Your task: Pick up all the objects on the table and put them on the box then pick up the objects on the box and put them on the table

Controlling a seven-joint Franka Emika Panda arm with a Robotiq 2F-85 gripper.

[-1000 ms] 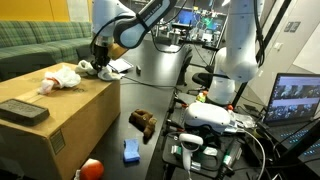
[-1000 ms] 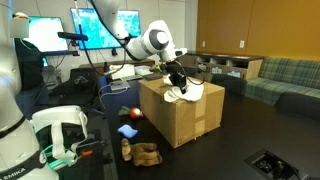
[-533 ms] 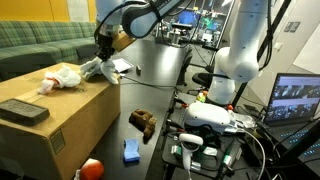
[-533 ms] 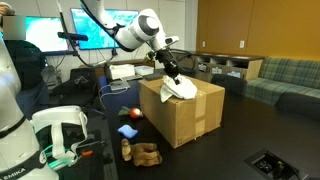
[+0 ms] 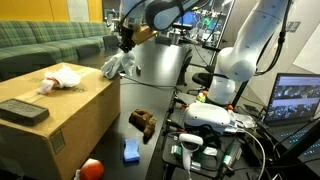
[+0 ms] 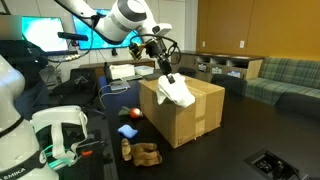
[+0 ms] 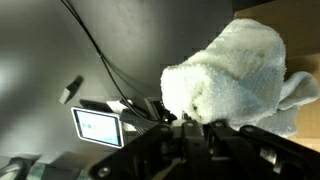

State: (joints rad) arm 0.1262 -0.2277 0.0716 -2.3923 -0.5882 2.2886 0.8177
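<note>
- One gripper (image 5: 123,52), upper centre of an exterior view, has its jaws closed on a white cloth (image 5: 113,67), which hangs limp beneath it, lifted into the air.
- In an exterior view the gripper (image 6: 165,76) sits centre frame, and the white cloth (image 6: 178,93) dangles in front of the box top; whether it hangs over the box or just past its edge cannot be told.
- The box (image 5: 70,125) fills the lower left, standing on the table (image 5: 150,75). A crumpled white bundle (image 5: 65,77) and a flat dark slab (image 5: 22,110) lie on its top.
- Three small things lie on the table beside the box, lower centre: a brown item (image 5: 141,122), a blue item (image 5: 131,150) and an orange ball (image 5: 92,167).
- In the wrist view the white cloth (image 7: 230,70) fills the upper right, bunched against the dark fingers at the bottom edge.
</note>
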